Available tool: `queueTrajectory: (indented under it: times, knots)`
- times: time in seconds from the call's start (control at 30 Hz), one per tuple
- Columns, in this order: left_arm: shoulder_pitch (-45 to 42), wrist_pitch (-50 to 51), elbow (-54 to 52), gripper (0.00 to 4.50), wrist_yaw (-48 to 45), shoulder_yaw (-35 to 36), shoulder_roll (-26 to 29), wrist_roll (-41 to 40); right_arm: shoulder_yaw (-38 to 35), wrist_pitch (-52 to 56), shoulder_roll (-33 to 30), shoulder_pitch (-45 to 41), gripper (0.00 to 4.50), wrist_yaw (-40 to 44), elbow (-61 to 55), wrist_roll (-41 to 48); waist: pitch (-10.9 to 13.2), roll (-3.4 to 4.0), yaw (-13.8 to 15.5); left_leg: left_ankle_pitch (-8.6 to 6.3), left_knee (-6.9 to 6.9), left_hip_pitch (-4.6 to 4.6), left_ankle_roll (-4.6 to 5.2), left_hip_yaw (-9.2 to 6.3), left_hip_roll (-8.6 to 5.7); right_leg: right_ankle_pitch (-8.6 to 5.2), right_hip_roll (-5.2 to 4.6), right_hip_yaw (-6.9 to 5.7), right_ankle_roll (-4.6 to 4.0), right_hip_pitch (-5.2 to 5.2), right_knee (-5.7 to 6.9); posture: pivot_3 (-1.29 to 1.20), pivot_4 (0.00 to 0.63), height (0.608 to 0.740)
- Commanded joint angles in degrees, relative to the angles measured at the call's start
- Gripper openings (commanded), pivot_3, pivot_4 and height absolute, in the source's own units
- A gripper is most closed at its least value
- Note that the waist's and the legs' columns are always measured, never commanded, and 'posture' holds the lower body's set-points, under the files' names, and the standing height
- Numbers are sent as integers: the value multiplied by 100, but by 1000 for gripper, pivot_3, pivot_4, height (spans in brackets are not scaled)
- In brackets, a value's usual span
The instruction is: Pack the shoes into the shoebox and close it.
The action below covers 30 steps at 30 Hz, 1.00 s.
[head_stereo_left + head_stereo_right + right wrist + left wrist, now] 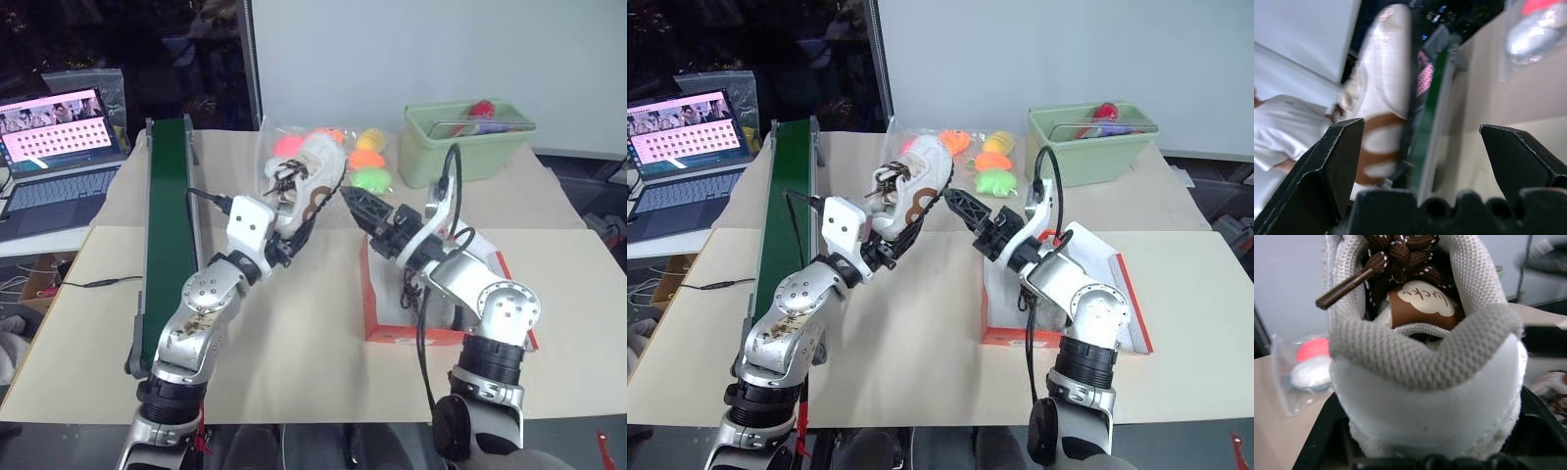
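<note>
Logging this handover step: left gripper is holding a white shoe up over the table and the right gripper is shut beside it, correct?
Not quite. The right gripper is open, its jaws wide apart in the right wrist view. The left gripper does hold the white shoe up over the table.

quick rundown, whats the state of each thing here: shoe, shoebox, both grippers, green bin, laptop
shoe: lifted off the table, heel clamped in the left gripper
left gripper: shut on shoe
right gripper: open, empty, beside the shoe
shoebox: open, on the table under the right arm
green bin: upright, items inside
laptop: open, screen lit
</note>
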Motion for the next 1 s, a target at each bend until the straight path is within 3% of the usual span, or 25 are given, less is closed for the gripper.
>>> queueTrajectory:
  times: [0.03,0.4,0.57,0.6,0.77,1.0]
  knots:
    - [-241,7,-218,2735,-82,-106,-112,-60,315,-44,39,-173,4500,-111,-313,268,0,0,-2,0,0,0,0,0,0,0,0,0,0,1,0,0,150,729]
    - [-505,140,-196,2735,-150,-157,-251,-52,611,-243,-14,-145,4500,-370,-441,568,0,0,-5,0,0,-1,0,-1,0,0,0,0,1,-1,-3,0,150,729]
    - [-476,157,-204,2681,-155,-152,-238,-29,617,-393,-44,-88,3313,-397,-436,637,0,0,-5,0,0,-1,0,-1,0,0,1,0,1,-1,-4,0,150,729]
    - [-476,163,-202,2681,-154,-152,-239,-26,630,-406,-51,-87,2813,-395,-436,651,0,0,-5,0,0,-1,0,0,0,0,0,0,1,0,-4,0,150,729]
    - [-415,232,-233,2681,-126,-139,-243,-10,709,-401,-94,-65,1209,-412,-434,682,0,0,-3,0,-1,-2,0,0,0,0,0,0,1,-1,-5,0,150,729]
    - [-314,324,-280,2681,-165,-193,-160,25,720,-530,-77,-101,1209,-576,-487,795,0,0,-7,0,-1,-1,1,-1,0,-1,0,0,1,-1,-5,0,150,729]
